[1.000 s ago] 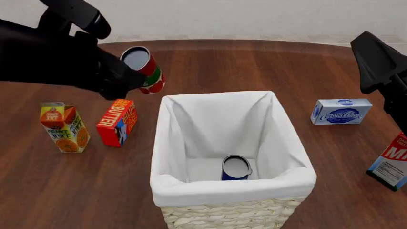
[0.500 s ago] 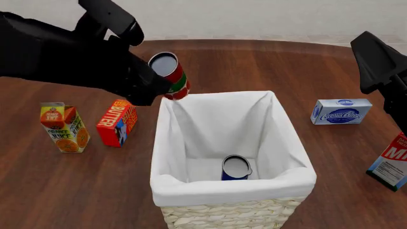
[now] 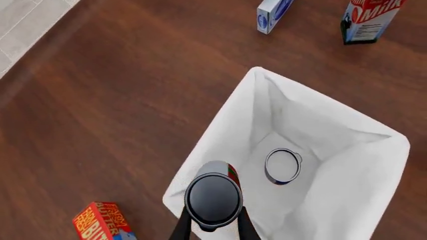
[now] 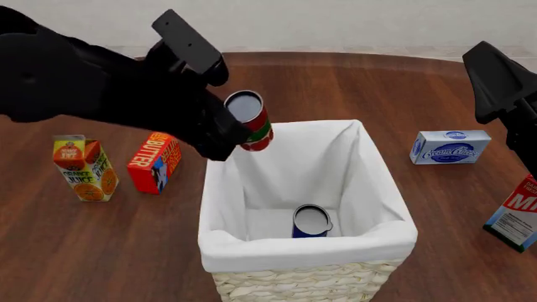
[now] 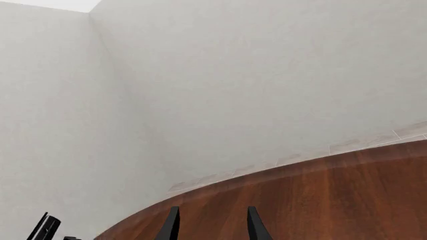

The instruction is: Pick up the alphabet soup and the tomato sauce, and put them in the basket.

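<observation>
Tomato sauce (image 4: 251, 119) clamped by left gripper (image 3: 213, 227), held above basket (image 4: 369, 236) near its far-left corner.
Sauce can is tilted, grey top toward the camera in front view; in the left wrist view it sits over the white lining just inside the rim, fingers (image 3: 181, 229) pinched on its sides. Alphabet soup (image 4: 311, 221) is already upright on the basket floor. Can is judged rigid, smooth and likely slippery metal, moderately heavy for its size, not fragile; a side grip across the cylinder at mid-height is best, as taken here. A drop onto the soup could be risked if released off-centre. Right gripper (image 5: 208, 225) is parked high, fingers apart, nothing held. Butter (image 4: 155, 160), juice (image 4: 84, 168), cream cheese (image 4: 451, 146), milk (image 4: 516, 214) untouched on table (image 4: 109, 251).
</observation>
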Robot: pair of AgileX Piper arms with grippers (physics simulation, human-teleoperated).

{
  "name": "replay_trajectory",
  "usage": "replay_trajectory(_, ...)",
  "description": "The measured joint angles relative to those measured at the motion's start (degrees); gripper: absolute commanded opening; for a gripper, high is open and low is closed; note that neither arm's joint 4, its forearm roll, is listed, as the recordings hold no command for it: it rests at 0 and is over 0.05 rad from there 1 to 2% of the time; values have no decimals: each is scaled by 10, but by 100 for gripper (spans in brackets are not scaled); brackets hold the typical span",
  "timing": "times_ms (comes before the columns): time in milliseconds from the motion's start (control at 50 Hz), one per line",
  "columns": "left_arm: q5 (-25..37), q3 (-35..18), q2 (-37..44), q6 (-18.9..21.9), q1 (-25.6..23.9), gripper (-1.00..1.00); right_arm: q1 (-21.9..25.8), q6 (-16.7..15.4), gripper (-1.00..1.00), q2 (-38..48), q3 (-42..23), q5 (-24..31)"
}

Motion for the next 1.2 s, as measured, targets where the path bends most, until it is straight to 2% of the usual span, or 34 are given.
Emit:
replay_trajectory(360,-6,14,25,4,-19,-100,0,0,100,0,0,0)
replay_trajectory(1180,1,36,73,36,-26,-100,0,0,100,0,0,0)
replay_trajectory(1200,1,36,74,37,-26,100,0,0,100,0,0,0)
